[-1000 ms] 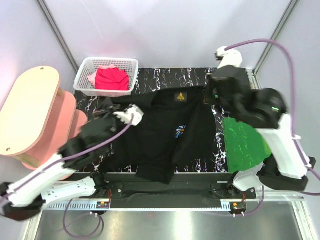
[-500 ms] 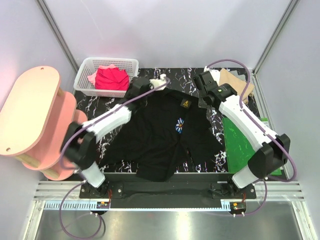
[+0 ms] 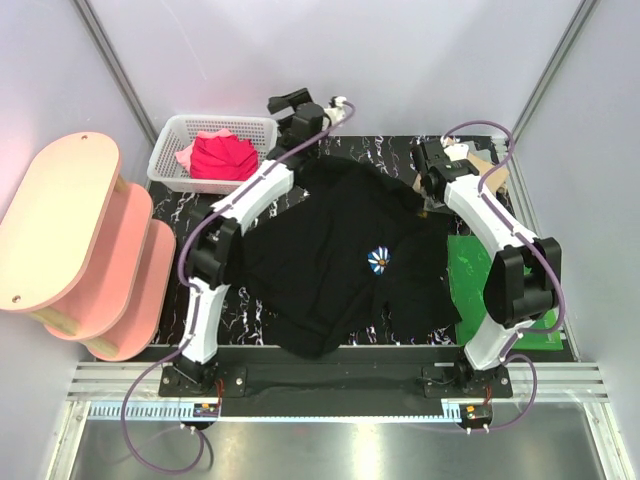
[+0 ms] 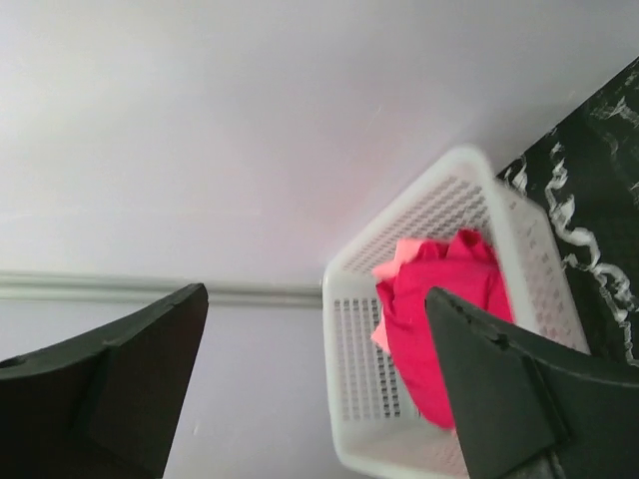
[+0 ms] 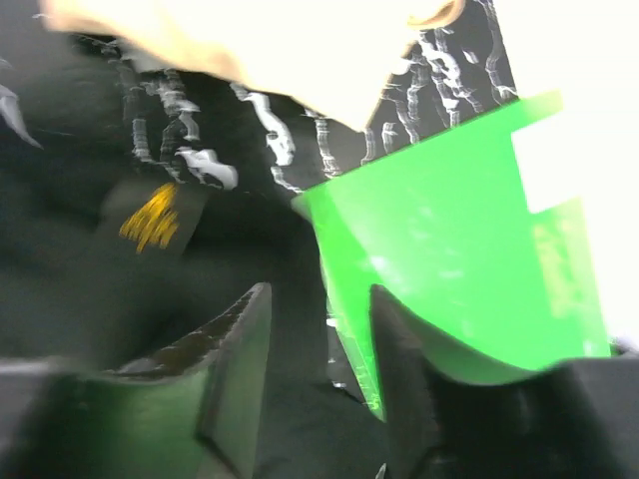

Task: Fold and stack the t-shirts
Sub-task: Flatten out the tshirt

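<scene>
1. Top view:
   - The black t-shirt (image 3: 330, 250) is spread across the marbled table (image 3: 187, 210), daisy print (image 3: 379, 260) up. Its collar points to the back and its hem is rumpled at the near edge.
   - The tan t-shirt (image 3: 483, 165) is in the back right corner, partly under the right arm.
   - The red t-shirt (image 3: 222, 158) and pink t-shirt (image 3: 184, 155) are wadded in the white basket (image 3: 215, 121).
   - The green board (image 3: 490, 290) lies to the right. The black tee's sleeve reaches its left edge; can't tell if it laps over.
   - The left gripper (image 3: 298, 108) is stretched out past the collar, raised near the back wall.
   - The right gripper (image 3: 432, 172) is over the right shoulder area, just beside the tan tee.
2. Left wrist view: the jaws are spread wide with nothing between them. The camera looks at the wall and the basket, with no black cloth in frame.
3. Right wrist view is blurred. The fingers are roughly half apart and I see nothing clamped. Below them are black fabric with a yellow neck label (image 5: 150, 215), the board, and the tan tee at the top edge.
4. Handling, my read:
   - The tee is light, limp and not fragile, with no stiffness, so it will sag from any pinch point and drag on the table.
   - Sleeves flop, so a large tee needs both arms.
   - Best holds are the shoulder seams or hem corners, one per gripper.
   - Pinch both layers, or the lower one gets left behind.
</scene>
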Action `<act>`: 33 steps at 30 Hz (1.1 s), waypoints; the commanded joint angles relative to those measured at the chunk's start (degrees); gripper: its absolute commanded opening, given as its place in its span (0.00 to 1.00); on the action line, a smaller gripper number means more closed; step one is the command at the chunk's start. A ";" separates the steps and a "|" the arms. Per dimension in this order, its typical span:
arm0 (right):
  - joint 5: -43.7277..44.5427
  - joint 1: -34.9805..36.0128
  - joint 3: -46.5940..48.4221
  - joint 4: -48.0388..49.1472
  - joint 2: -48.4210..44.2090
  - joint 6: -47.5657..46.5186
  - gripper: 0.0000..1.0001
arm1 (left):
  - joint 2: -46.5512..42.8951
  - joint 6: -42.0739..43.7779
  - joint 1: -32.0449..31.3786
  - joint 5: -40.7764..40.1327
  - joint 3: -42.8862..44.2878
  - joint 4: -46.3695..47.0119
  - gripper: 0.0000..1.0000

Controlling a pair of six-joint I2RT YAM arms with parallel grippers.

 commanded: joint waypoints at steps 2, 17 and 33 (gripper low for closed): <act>3.26 0.89 5.36 -3.75 -2.12 -0.18 0.62 | -16.79 -13.80 -0.45 1.63 -1.43 -19.34 0.99; -19.76 14.25 -0.97 0.82 -2.41 2.10 0.56 | -49.07 -27.10 -18.47 22.29 -46.19 -48.98 0.98; -25.84 7.67 28.38 3.99 27.48 -1.50 0.47 | -35.54 -35.54 -13.73 22.65 -47.85 -48.64 0.86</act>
